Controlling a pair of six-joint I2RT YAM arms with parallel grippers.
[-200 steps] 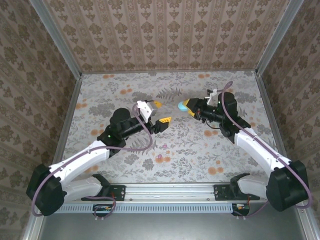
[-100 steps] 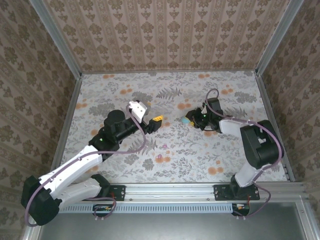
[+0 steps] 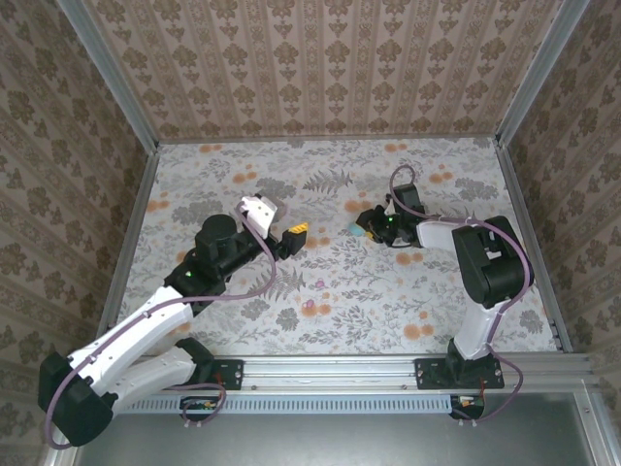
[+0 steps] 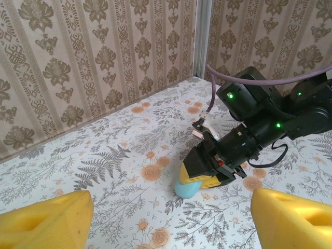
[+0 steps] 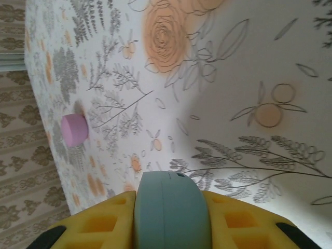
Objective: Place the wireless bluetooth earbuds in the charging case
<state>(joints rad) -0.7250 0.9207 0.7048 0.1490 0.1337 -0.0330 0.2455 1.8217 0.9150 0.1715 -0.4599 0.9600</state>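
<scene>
Case grabbed, bud loose
Our right gripper (image 3: 365, 229) is clamped on the cyan case (image 5: 168, 207) — left gripper (image 3: 297, 237) hangs spread wide, empty. We see a pink earbud (image 3: 318, 283) lying loose on the floral cloth (image 3: 243, 175), apart from both.

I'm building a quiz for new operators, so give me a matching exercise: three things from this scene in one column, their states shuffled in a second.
Things:
1. left claw
2. right claw
3. pink earbud

States:
A. lying loose on the floral cloth
B. open, holding nothing
C. shut on the cyan case

Pairs: 1-B, 2-C, 3-A
</scene>
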